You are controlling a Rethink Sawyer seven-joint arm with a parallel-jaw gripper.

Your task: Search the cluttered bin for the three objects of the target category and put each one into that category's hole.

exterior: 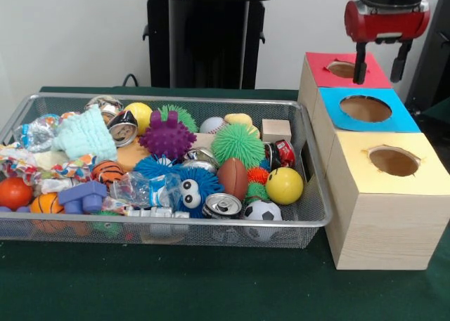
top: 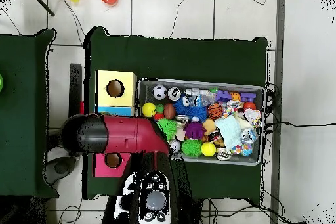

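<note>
My gripper [exterior: 380, 69] hangs above the blue-faced hole of the wooden box, its two black fingers apart and empty. In the overhead view the red arm [top: 125, 134] covers the gripper; the red hole [top: 113, 160] shows beside it. The wire mesh bin [exterior: 318, 194] is full of toys. One wrinkly clear bottle with a blue label [exterior: 144, 190] lies near the bin's front, by the blue fuzzy toy; it also shows in the overhead view [top: 205, 96]. A second bottle [exterior: 35, 133] lies at the bin's left end. I see no third bottle.
The blue-faced hole [exterior: 365, 109] and yellow-faced hole [exterior: 394, 161] sit in line with the red one, right of the bin. Shiny cans [exterior: 223, 206], spiky balls [exterior: 238, 142], a yellow ball [exterior: 284, 185], a soccer ball [exterior: 262, 211] and a wooden block [exterior: 276, 130] crowd the bin.
</note>
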